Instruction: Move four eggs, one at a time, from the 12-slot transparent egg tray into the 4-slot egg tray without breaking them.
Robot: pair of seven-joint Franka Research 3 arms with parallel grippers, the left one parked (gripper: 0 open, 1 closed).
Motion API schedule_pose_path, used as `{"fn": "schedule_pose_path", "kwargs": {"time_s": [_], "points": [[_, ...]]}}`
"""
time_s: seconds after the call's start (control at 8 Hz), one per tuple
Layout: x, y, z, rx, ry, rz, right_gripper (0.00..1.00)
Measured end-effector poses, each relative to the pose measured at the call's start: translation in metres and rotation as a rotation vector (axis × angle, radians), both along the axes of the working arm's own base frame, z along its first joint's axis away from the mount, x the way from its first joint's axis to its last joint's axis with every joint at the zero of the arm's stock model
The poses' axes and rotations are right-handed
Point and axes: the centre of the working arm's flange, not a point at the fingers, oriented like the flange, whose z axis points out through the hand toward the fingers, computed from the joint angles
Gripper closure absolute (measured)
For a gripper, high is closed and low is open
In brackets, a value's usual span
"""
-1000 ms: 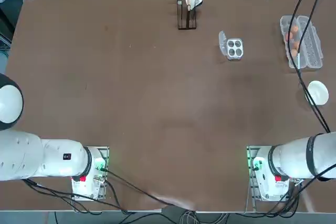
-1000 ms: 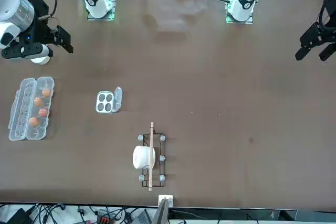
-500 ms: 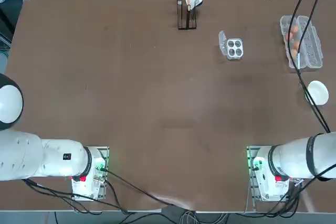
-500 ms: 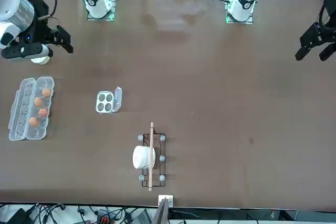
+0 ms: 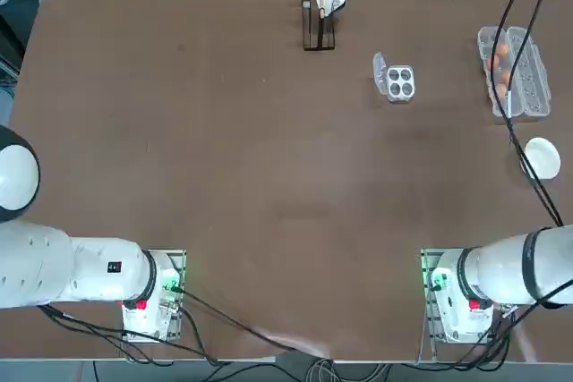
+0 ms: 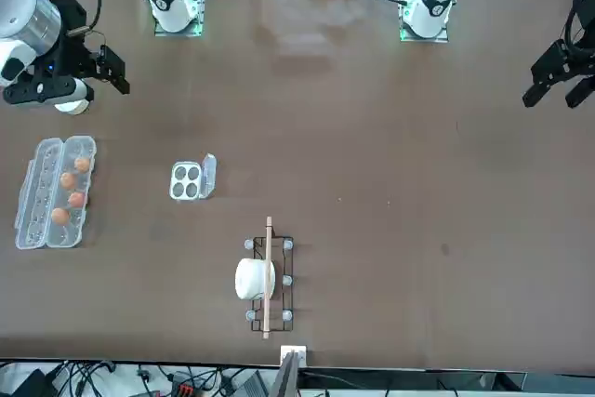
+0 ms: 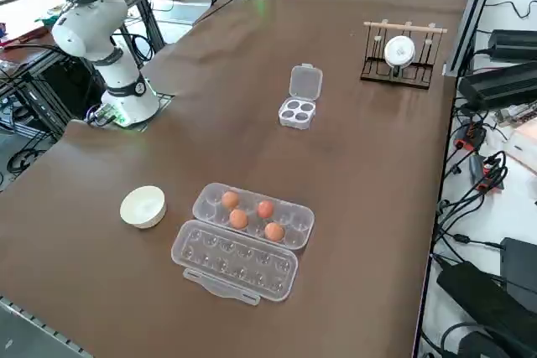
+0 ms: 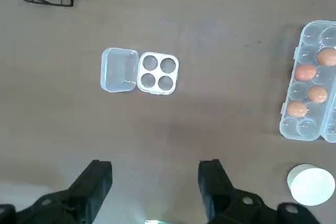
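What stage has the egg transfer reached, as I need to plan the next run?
Nothing looks moved yet: all four cups of the 4-slot egg tray are bare. In hand: nothing; the right end effector is open, away from both trays. Left: all four eggs, sitting in the open 12-slot transparent egg tray.

Four eggs [image 7: 252,214] occupy the 12-slot tray [image 7: 243,243], near the counter's [image 7: 168,266] right edge, between the bowl [image 7: 143,207] and the far edge.
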Motion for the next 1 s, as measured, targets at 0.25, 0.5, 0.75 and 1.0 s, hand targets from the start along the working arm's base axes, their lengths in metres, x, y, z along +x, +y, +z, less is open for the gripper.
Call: {"fn": "schedule_pose_path", "kwargs": {"time_s": [0.25,0.5,0.75,1.0], "points": [[0.006,-0.011,0.002,0.004,-0.031,-0.025,0.00],[0.012,-0.023,0.004,0.008,-0.065,-0.047,0.00],[0.014,-0.030,0.004,0.009,-0.074,-0.059,0.00],[0.016,-0.034,0.000,0.000,-0.068,-0.061,0.00]]}}
